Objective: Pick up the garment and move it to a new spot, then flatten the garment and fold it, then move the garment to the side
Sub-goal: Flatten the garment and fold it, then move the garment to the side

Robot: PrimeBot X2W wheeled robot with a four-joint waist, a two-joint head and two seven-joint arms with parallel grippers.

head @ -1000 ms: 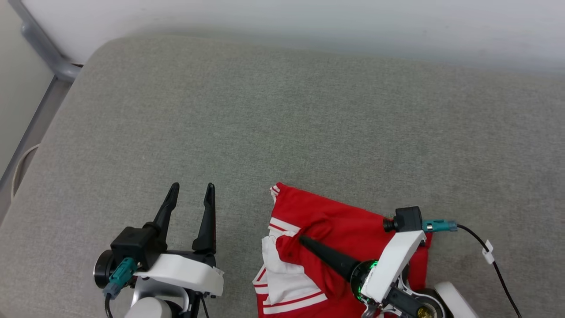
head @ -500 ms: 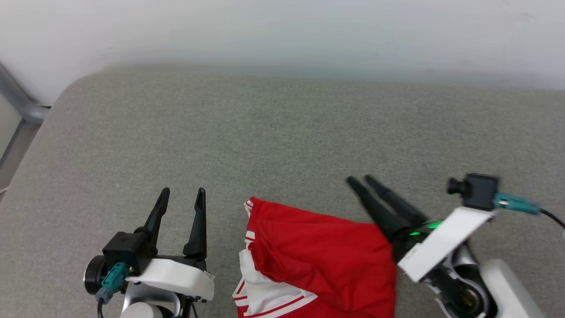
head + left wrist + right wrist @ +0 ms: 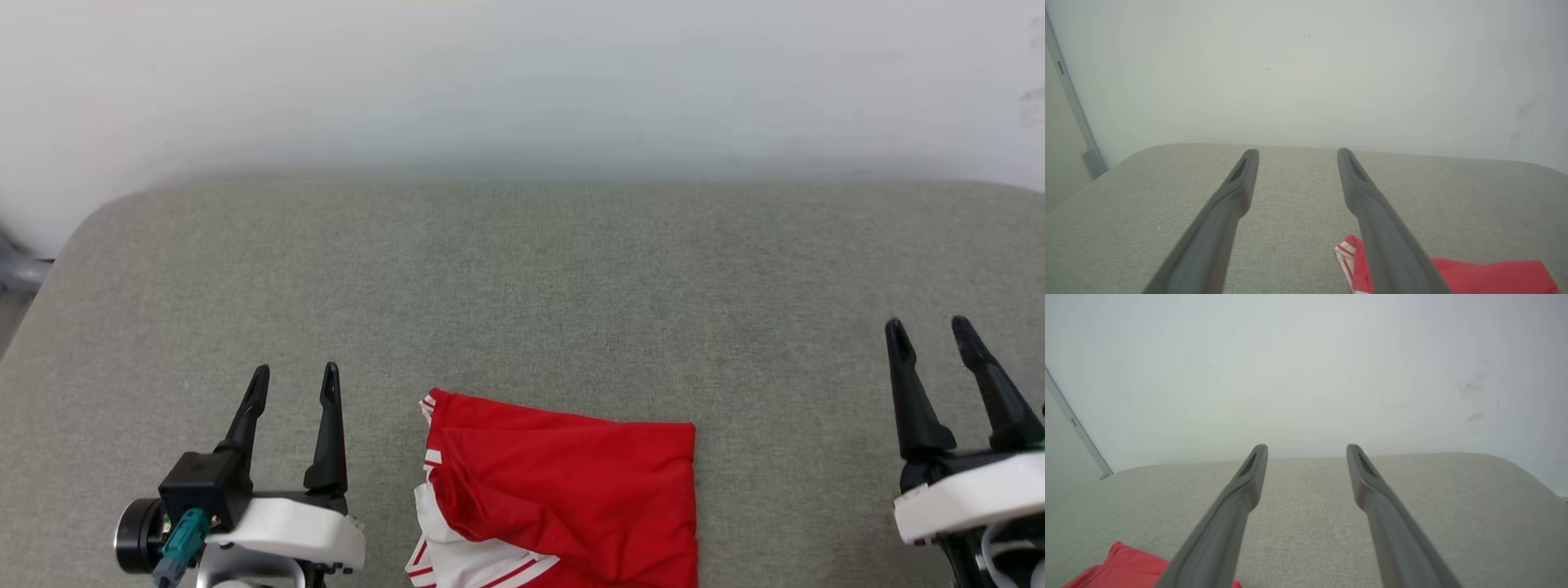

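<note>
The red jersey [image 3: 571, 490] lies folded into a rough square at the near middle of the grey cushion, with white panels and striped trim at its left edge; its lettering is hidden. My left gripper [image 3: 295, 377] stands open just left of it, holding nothing. Far to the right, my right gripper [image 3: 929, 328] is open too, well apart from the cloth. In the left wrist view the jersey [image 3: 1486, 277] peeks from behind the right finger, the gripper [image 3: 1296, 154] open. A red corner of the jersey [image 3: 1122, 565] shows low left in the right wrist view, beside that open gripper [image 3: 1306, 449].
The grey cushion [image 3: 531, 286] stretches wide, backed by a pale wall [image 3: 522, 82]. Its rounded left corner drops off near a grey metal frame [image 3: 16, 269]. Bare fabric lies beyond and on both sides of the jersey.
My right gripper let go of the jersey, lifted off it and swung far to the right, now open. The jersey settled flatter. The head camera tilted up and shifted.
</note>
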